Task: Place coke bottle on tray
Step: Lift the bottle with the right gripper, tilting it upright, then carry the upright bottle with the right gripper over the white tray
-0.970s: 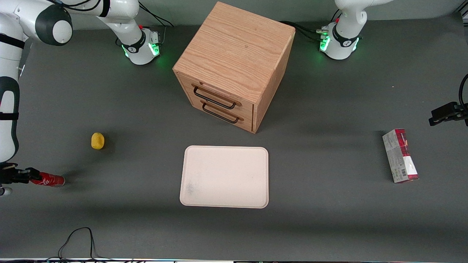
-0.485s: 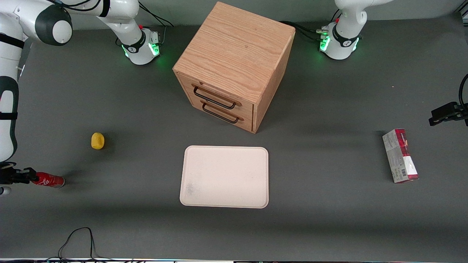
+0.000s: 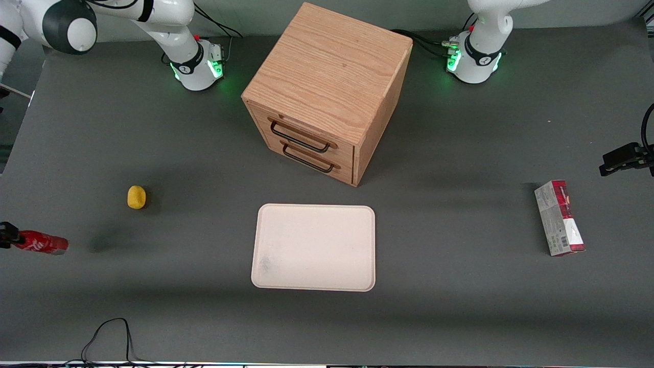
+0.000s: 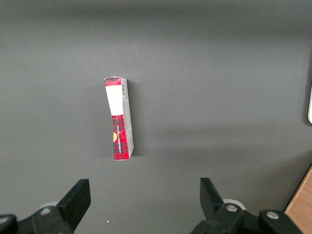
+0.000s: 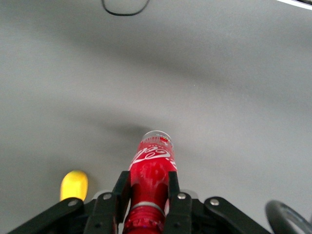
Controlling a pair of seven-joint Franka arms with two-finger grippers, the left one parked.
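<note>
The coke bottle (image 3: pixel 41 243) is a small glossy red bottle with white script, held upright above the table at the working arm's end, its shadow on the mat beside it. My gripper (image 3: pixel 9 238) is shut on its neck at the frame's edge. In the right wrist view the two black fingers (image 5: pixel 121 191) clamp the bottle (image 5: pixel 152 168) just above the red cap. The cream tray (image 3: pixel 314 247) lies flat in the middle of the table, in front of the cabinet, well apart from the bottle.
A wooden two-drawer cabinet (image 3: pixel 327 92) stands farther from the camera than the tray. A yellow lemon-like object (image 3: pixel 136 197) lies near the bottle, also in the right wrist view (image 5: pixel 74 185). A red-and-grey carton (image 3: pixel 559 217) lies toward the parked arm's end. A black cable (image 3: pixel 107 337) loops near the front edge.
The gripper has lifted the bottle off the table, almost straight up; its shadow now lies apart from it. The forearm has risen out of view.
</note>
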